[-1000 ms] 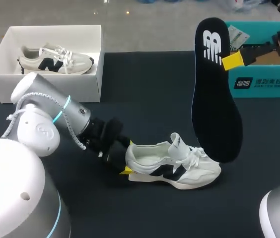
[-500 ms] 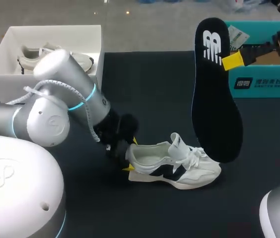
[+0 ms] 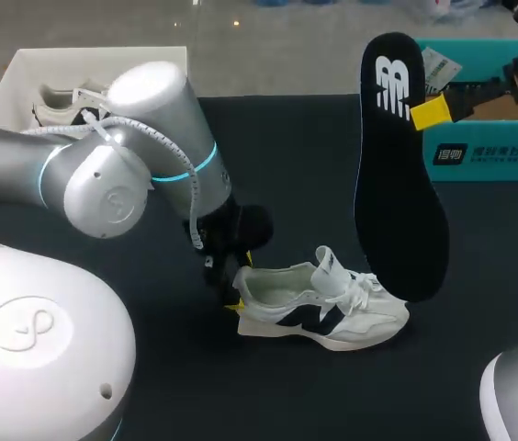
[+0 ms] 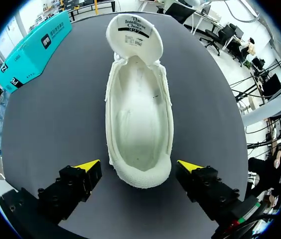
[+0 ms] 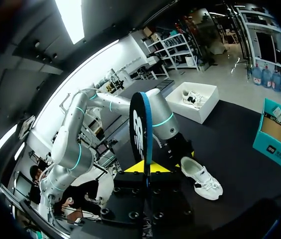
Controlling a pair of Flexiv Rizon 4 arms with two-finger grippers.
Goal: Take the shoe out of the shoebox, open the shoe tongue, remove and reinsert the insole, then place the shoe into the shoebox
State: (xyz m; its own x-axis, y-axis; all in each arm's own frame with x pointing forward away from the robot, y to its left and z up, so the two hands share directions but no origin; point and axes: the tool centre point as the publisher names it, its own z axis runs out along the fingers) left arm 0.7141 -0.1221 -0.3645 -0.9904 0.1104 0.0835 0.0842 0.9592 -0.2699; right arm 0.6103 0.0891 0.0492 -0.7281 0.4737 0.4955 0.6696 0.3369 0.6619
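Now at the reinsert step: shoe (image 3: 319, 308) sits mid-bench (image 3: 287, 156). L pincer (image 4: 138, 165) is spread, flanking the heel (image 4: 140, 178) w/o contact. R pincer (image 5: 145, 167) clamps the insole (image 3: 397, 175) upright beside the shoe. Next, I judge: steady heel, feed insole in.

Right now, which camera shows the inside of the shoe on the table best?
The left wrist view: it looks straight into the open shoe, whose heel lies between the fingers of the open left end effector. The head view shows its side and just part of the inside, at a slant; the right wrist view shows it small, beyond the held insole.
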